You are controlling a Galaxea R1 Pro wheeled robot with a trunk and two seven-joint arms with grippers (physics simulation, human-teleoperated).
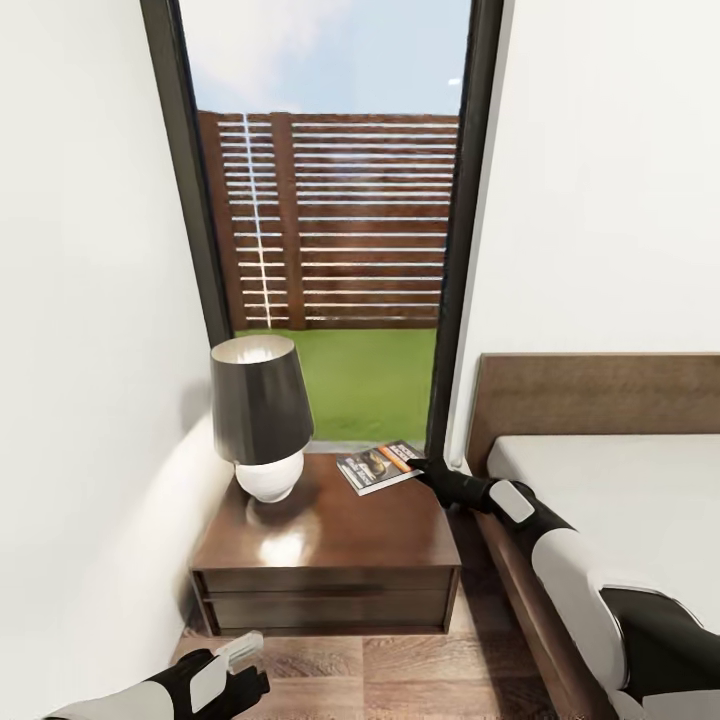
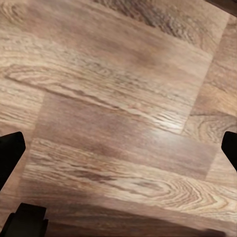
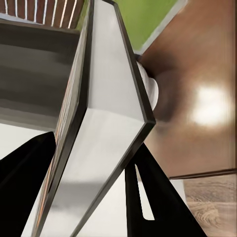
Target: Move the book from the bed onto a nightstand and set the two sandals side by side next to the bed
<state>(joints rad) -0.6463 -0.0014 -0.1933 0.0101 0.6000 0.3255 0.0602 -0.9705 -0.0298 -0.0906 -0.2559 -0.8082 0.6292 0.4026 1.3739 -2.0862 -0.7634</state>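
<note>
While the right claw grips the book by its near corner over the nightstand's back edge beside the lamp, the left claw hangs released above the floor.

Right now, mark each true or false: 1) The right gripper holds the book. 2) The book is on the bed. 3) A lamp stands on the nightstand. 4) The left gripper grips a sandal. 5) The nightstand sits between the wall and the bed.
1) True: the right gripper is shut on the book.
2) False: it is over the nightstand, at its back corner near the bed; whether it rests there I cannot tell.
3) True: the lamp stands on its left part.
4) False: the left gripper is open over bare floor.
5) True.
</note>
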